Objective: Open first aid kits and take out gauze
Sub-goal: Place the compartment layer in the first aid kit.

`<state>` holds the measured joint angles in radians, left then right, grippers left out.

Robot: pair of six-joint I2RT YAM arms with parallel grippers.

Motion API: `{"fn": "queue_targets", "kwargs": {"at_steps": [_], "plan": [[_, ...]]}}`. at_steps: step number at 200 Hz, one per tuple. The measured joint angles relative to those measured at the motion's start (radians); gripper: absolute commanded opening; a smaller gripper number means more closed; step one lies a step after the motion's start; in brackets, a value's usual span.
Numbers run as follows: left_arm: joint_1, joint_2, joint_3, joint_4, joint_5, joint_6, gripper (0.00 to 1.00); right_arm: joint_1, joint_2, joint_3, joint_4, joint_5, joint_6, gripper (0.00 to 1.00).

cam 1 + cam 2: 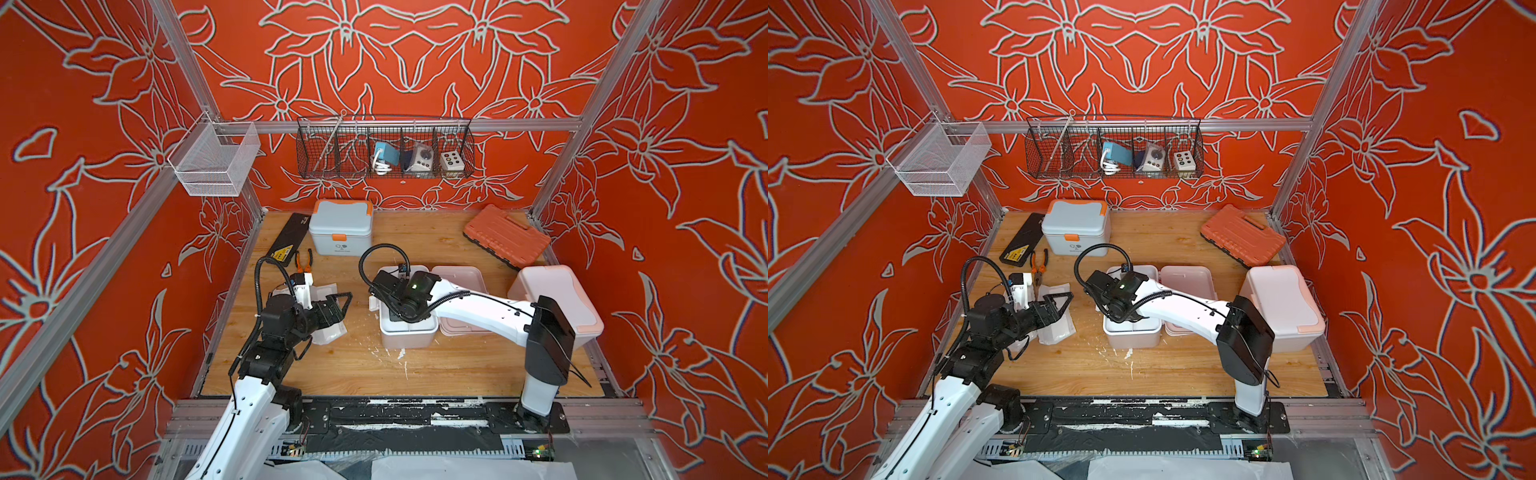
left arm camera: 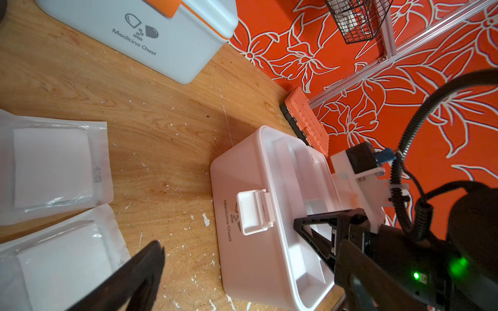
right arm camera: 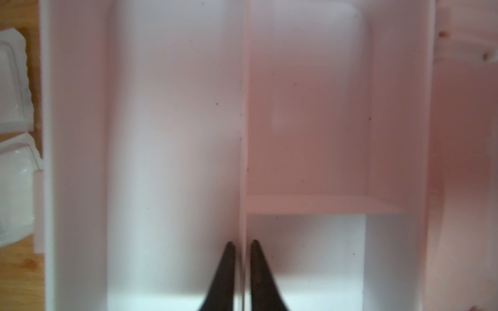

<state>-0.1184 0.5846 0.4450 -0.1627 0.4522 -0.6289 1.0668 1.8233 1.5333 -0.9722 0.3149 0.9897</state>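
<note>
Both wrist views look inside the open kit (image 3: 75, 134). Its pale compartments are bare, and the right gripper (image 3: 242, 242) is narrow, one finger on each side of a divider (image 3: 243, 107); a pinch cannot be told. In a top view the right arm (image 1: 478, 301) hides this. There the white kit (image 1: 409, 338) sits mid-frame, long axis running up the frame, latch (image 2: 253, 212) side facing left. Gauze packets (image 1: 328, 332), flat white squares in clear wrap, lie centre-left, partly hidden by the wide-open left gripper (image 1: 347, 305).
</note>
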Motion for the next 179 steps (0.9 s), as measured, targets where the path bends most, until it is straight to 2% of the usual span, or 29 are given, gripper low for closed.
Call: {"fn": "queue_targets", "kwargs": {"at_steps": [30,38,49,56,71,78,95,117,135,179], "plan": [[0.0,0.002,0.0,0.008,0.018,-0.011,0.97,-0.002,-0.007,0.0,-0.008,-0.005,-0.035,0.49],[0.0,0.005,0.0,0.011,0.022,-0.015,0.97,-0.002,-0.01,0.0,-0.01,-0.006,-0.044,0.55],[0.0,0.008,0.0,0.015,0.027,-0.019,0.97,-0.002,-0.016,0.0,-0.014,-0.012,-0.052,0.57],[0.0,0.01,0.0,0.015,0.03,-0.022,0.97,-0.002,-0.023,0.0,-0.016,-0.014,-0.058,0.63],[-0.002,0.014,0.0,0.015,0.035,-0.025,0.97,-0.002,-0.041,0.001,-0.018,-0.019,-0.072,0.65],[-0.003,0.015,0.0,0.015,0.037,-0.026,0.97,-0.002,-0.051,0.002,-0.019,-0.02,-0.077,0.7],[-0.008,0.015,0.0,0.015,0.04,-0.027,0.97,-0.002,-0.073,0.01,-0.023,-0.026,-0.091,0.73],[-0.019,0.023,0.002,0.014,0.041,-0.031,0.98,-0.002,-0.098,0.023,-0.022,-0.031,-0.122,0.89],[-0.041,0.035,0.013,0.012,0.04,-0.034,0.97,-0.002,-0.127,0.024,-0.019,-0.037,-0.147,0.98],[-0.152,0.081,0.097,0.006,0.016,-0.037,0.98,-0.02,-0.264,0.022,-0.008,-0.043,-0.237,0.98]]}}
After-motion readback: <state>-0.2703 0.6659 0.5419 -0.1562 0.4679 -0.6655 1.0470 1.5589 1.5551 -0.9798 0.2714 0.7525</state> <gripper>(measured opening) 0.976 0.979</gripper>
